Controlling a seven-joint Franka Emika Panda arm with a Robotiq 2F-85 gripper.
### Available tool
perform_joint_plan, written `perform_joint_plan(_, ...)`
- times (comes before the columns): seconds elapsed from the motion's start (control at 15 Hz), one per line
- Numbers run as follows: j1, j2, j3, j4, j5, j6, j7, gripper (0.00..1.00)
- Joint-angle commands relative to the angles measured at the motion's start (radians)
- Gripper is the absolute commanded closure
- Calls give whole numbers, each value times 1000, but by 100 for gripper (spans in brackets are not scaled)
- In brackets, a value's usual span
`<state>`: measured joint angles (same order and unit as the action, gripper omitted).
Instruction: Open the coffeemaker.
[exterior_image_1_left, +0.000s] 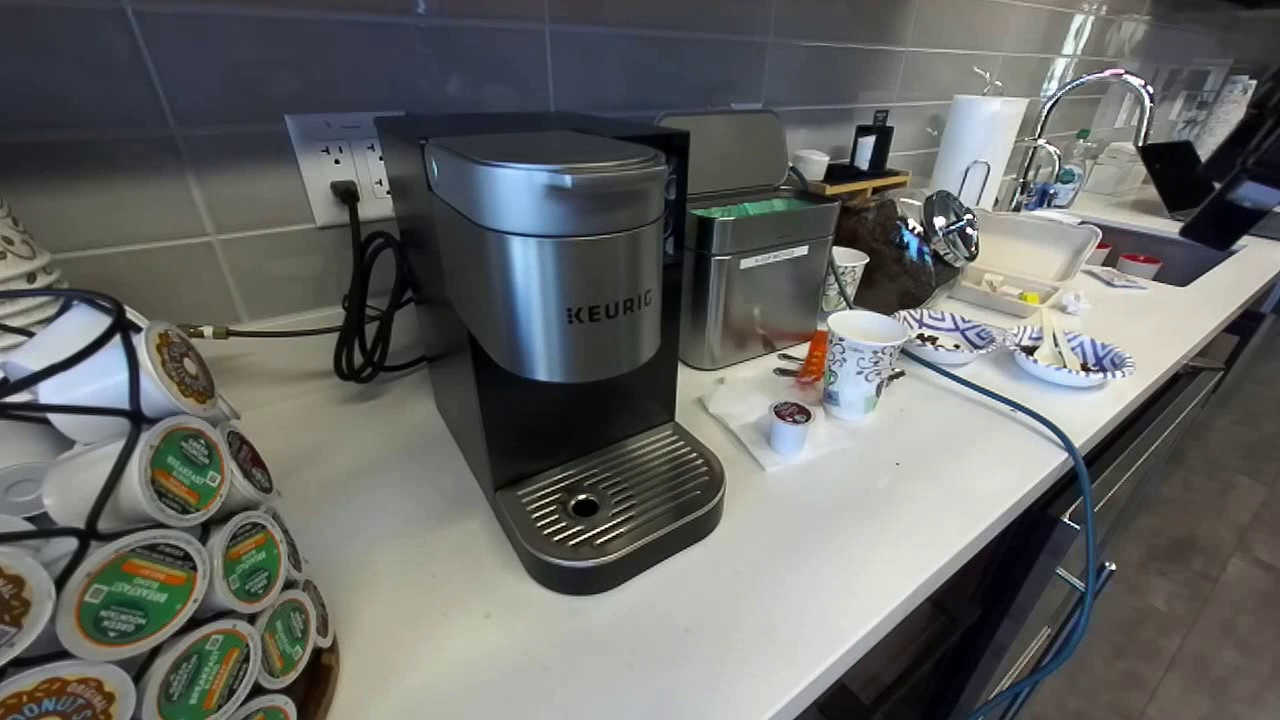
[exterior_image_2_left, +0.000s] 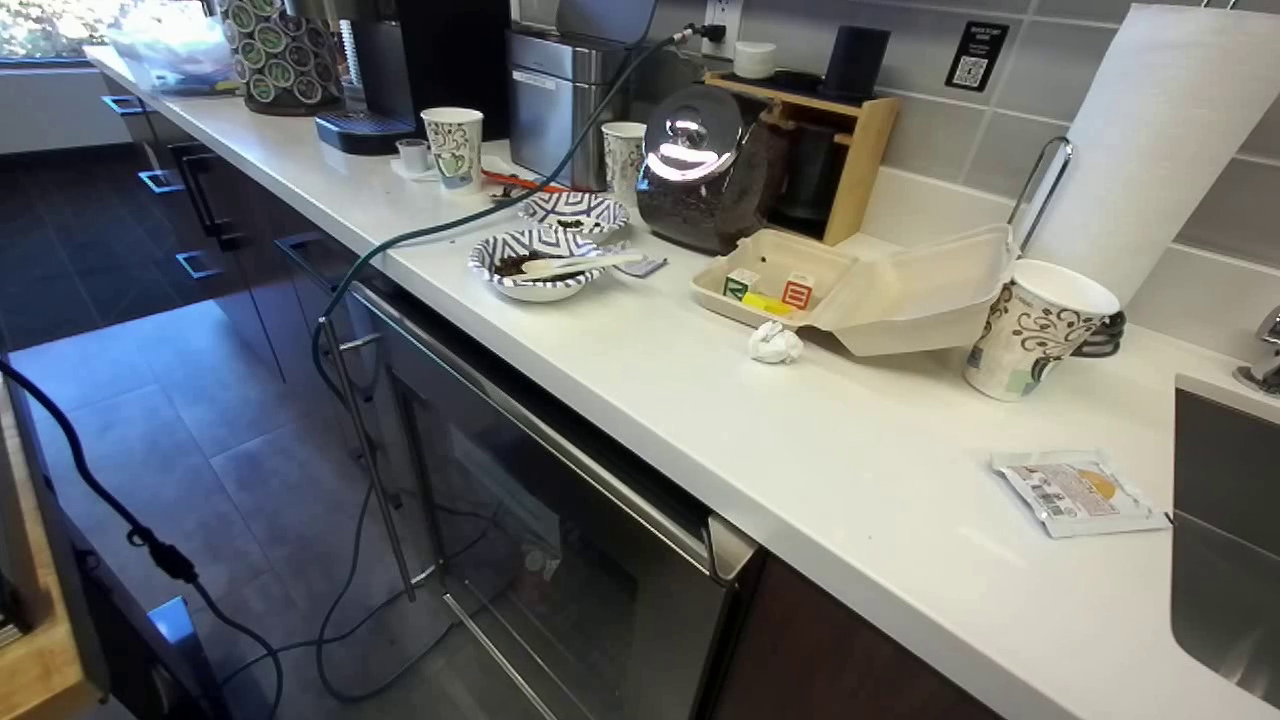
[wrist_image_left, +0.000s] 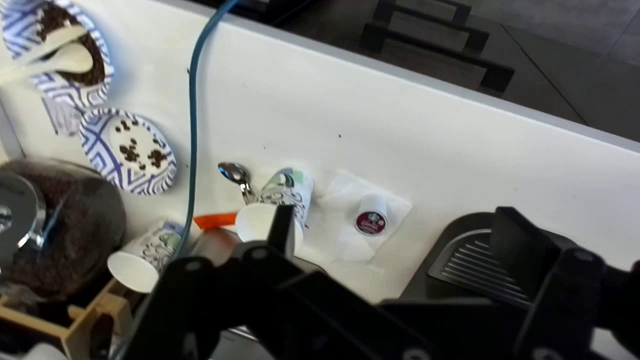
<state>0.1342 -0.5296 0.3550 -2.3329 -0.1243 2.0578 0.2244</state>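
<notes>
The coffeemaker (exterior_image_1_left: 560, 290) stands upright on the white counter. Its rounded grey lid (exterior_image_1_left: 550, 150) is down, with a lip at the front. The drip tray (exterior_image_1_left: 620, 500) juts out below. An exterior view shows the coffeemaker (exterior_image_2_left: 455, 70) cut off by the top edge, its lid out of view. In the wrist view the gripper (wrist_image_left: 394, 215) is open, fingers wide apart, with nothing held. The drip tray (wrist_image_left: 465, 265) shows partly behind its right finger; the gripper hides the body. A dark part at an exterior view's upper right edge seems to belong to the arm.
A pod rack (exterior_image_1_left: 150, 500) stands beside the coffeemaker, and a steel box (exterior_image_1_left: 760, 290) with its lid up on the opposite side. A paper cup (exterior_image_1_left: 860, 370), a pod (exterior_image_1_left: 790, 430) on a napkin, bowls (exterior_image_1_left: 1070, 360) and a blue cable (exterior_image_1_left: 1050, 430) lie along the counter.
</notes>
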Motion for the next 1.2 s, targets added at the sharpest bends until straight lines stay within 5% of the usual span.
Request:
perform_joint_plan(0.0,37,142,36,105,-92,63,-64,0)
perform_joint_plan(0.8,170,333,22,304,-185,97,-547,0)
perform_joint_plan(0.87,163,314,21,281,-169,81,-467,0)
perform_joint_plan(1.07,175,322,20,300,-171,81,-522,0)
perform_joint_plan(1.13,173,324,23,286,-216,159,-534,0)
